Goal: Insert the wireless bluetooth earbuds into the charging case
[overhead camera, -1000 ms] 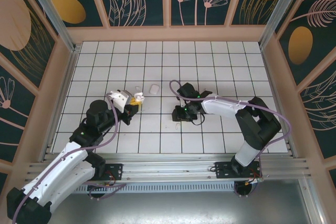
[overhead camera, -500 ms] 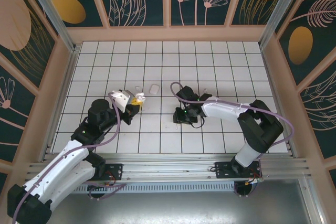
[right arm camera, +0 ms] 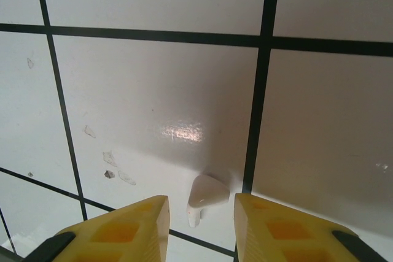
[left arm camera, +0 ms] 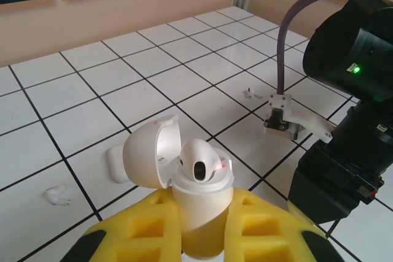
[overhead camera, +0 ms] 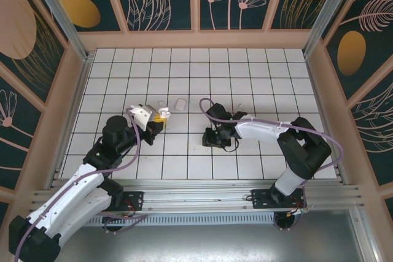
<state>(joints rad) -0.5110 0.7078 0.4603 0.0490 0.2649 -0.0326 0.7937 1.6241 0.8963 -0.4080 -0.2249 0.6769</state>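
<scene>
L arm stretched fwd, L gripper fingers clamped on open charging case. R gripper points down at table, fingers part-open astride earbud.

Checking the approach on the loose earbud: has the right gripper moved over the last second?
Yes: the right gripper has slid slightly toward the near edge, away from the closed white case on the tiles.
</scene>
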